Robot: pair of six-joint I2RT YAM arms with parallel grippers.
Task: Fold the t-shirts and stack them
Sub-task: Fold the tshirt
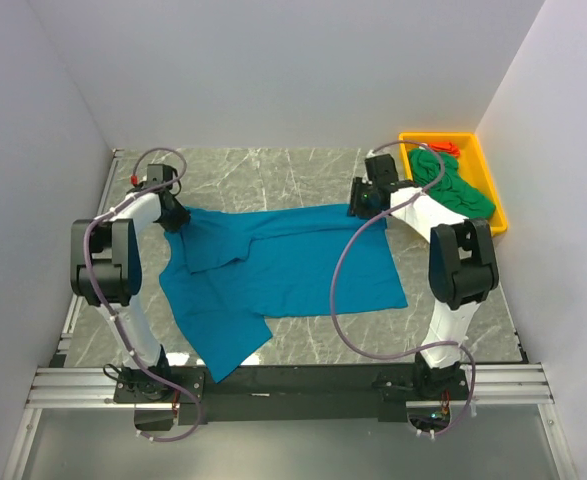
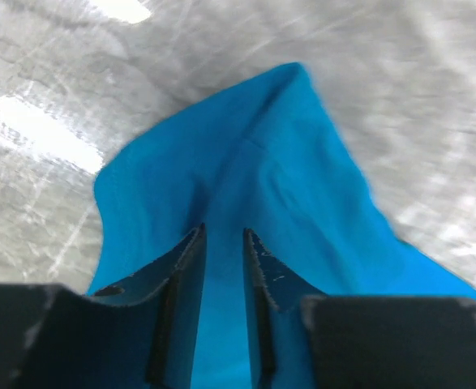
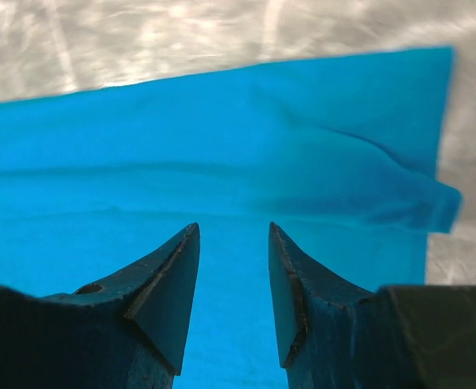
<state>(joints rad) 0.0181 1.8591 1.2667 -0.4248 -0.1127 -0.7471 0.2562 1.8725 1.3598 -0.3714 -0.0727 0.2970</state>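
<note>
While the teal t-shirt (image 1: 293, 270) lies spread mid-table, with the right gripper (image 3: 233, 231) open-jawed over its far right corner and the left gripper (image 2: 224, 235) barely parted at the far left, hold unclear, both should pinch the hem evenly before drawing it near.

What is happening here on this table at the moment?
Two robot arms are working on a teal-blue t-shirt that lies spread, partly folded, on the marble-patterned table. The left gripper is over the shirt's far left edge and the right gripper is over its far right corner. Both have their jaws apart above the cloth, the left ones only narrowly. A green t-shirt and a small red-orange piece wait in the yellow bin.
</note>
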